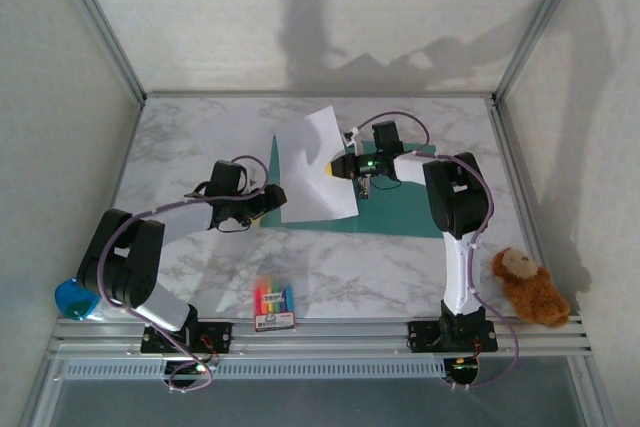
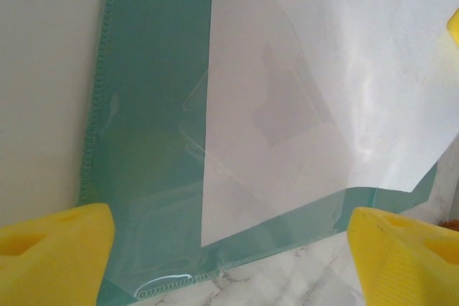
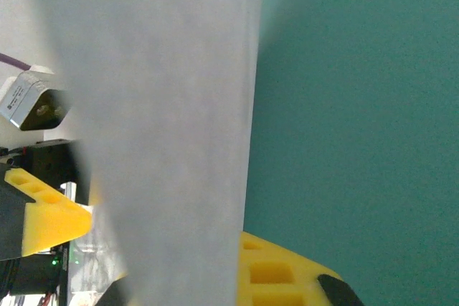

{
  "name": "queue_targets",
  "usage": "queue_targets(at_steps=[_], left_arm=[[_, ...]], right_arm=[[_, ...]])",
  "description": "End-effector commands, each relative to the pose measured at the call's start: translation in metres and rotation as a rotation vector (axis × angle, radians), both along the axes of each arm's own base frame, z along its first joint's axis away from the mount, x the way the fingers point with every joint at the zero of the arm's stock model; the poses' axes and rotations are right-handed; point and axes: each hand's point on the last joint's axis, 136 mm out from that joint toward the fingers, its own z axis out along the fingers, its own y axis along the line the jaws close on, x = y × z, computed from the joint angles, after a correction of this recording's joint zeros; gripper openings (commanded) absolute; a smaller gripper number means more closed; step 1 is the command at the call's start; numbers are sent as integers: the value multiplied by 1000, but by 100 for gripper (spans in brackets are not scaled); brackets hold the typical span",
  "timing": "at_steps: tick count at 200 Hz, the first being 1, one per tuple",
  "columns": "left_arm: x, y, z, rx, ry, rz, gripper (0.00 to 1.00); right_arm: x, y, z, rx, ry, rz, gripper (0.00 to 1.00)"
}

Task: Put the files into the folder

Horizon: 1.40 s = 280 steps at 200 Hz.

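— What is the right gripper (image 3: 165, 226) doing?

— Its yellow fingers (image 3: 50, 214) stand on either side of the white sheet (image 3: 165, 69). The sheet runs between them and covers their tips. From above, that edge of the paper is lifted off the folder (image 3: 358, 105), so I read it as clamped on the sheet's right edge, over the folder's middle.

— And the left gripper (image 2: 231, 252)?

— Its fingers (image 2: 54, 249) are spread wide and grip nothing. It sits at the folder's left near corner, by the stitched edge. I can't tell whether it touches the folder.

— How does the sheet lie against the folder?

— It lies over the folder's left half. A narrow teal strip shows along the paper's left side, and the folder's right half lies bare beyond the right gripper. From the left wrist, a white layer lies flat on the teal, with the corner of a clear pocket flap (image 2: 190, 109) at its left edge. The raised part curls above that layer and shadows it. Whether this is one sheet or two, I can't tell.

— So is the paper inside the folder?

— The folder is spread flat on the marble table (image 1: 190, 137), and the paper lies partly under the clear pocket of its left panel, with the rest still outside.

— What else is around the folder?

— A crayon box (image 1: 273, 305) lies on its near side, well apart, between the two arm bases. A brown plush bear (image 1: 527, 285) sits well beyond the folder's right end, at the table's near edge.
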Motion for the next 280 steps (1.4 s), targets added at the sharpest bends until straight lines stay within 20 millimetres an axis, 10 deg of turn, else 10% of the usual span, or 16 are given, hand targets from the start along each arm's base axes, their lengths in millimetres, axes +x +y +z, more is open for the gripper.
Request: queue_targets(at_steps=[1, 99, 146, 182, 280], left_arm=[[-2, 4, -5, -7, 13, 11, 85], [-4, 8, -10, -14, 20, 18, 85], [-6, 9, -13, -10, 28, 19, 85], [-7, 9, -15, -13, 37, 18, 85], [-3, 6, -8, -23, 32, 9, 84]], right_arm=[[4, 8, 24, 32, -52, -26, 0], [2, 21, 22, 40, -18, -70, 0], [3, 20, 19, 15, 2, -71, 19], [19, 16, 19, -16, 2, -85, 40], [77, 9, 21, -9, 61, -63, 49]])
